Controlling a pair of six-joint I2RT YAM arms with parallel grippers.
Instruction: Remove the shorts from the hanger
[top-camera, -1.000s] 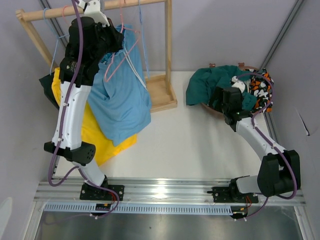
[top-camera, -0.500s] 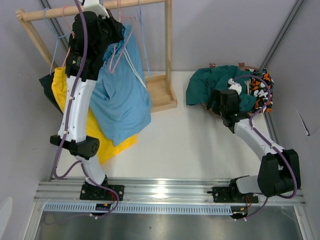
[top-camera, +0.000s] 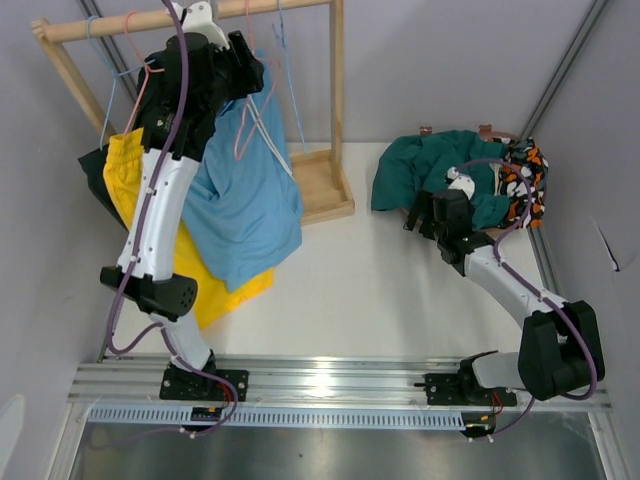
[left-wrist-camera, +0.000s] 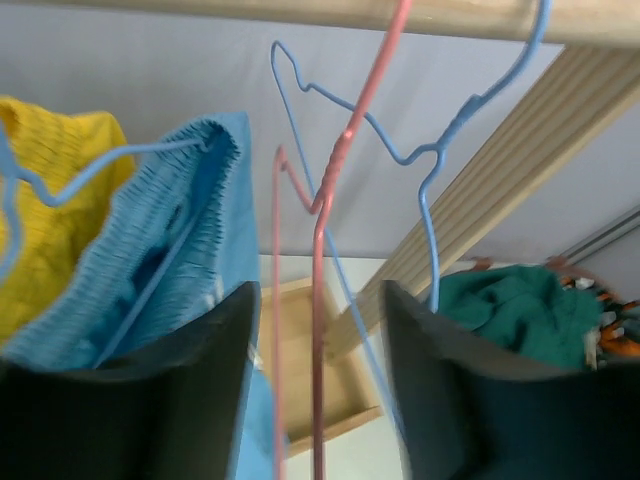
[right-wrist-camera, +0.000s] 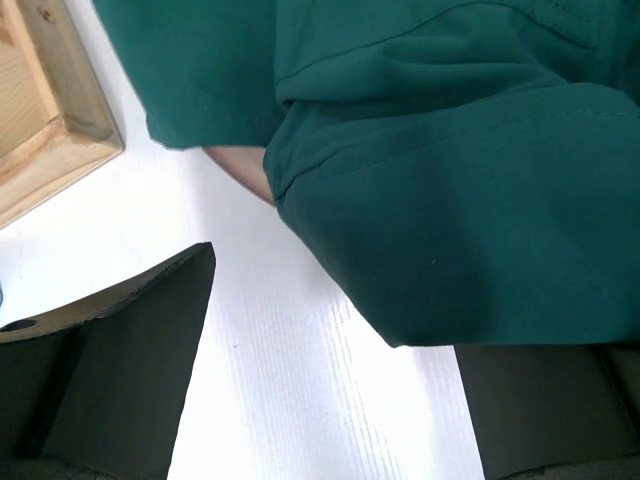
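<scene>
Change, left arm: compared with a second ago, my left arm sits further right along the wooden rail (top-camera: 100, 25) in the upper left of the overhead view. More of the yellow shorts (top-camera: 130, 165) shows beside it.
Change, right arm: it has drawn back toward the lower left, to the near edge of the pile of cloth in the upper right. It now stands at the edge of the teal shorts, partly over the white table (top-camera: 380, 270).
Unchanged: all the shorts lie where they did.
Left claw (left-wrist-camera: 320, 310): released, fingers apart. The upright wire of a pink hanger (left-wrist-camera: 345, 140) runs between them; I cannot tell whether either finger touches it.
Right claw (right-wrist-camera: 335, 330): released and empty, fingers wide, just below the hem of the teal shorts (right-wrist-camera: 430, 200).
Shorts, count: five. Three are at the rack: the light blue shorts (top-camera: 245, 190) in the middle, the yellow to their left, and the black shorts (top-camera: 93, 170) at the far left edge. Two are in the pile at upper right: the teal, and at its right end the patterned shorts (top-camera: 522, 175) in orange, black and white.
Light blue shorts: the waistband hangs on a blue hanger (left-wrist-camera: 130, 155) at the left of the left wrist view.
Hangers, count: in the left wrist view, three. These are that blue one, a second blue hanger (left-wrist-camera: 435, 160) at the right, and the pink one between them.
Arms, count: two.
</scene>
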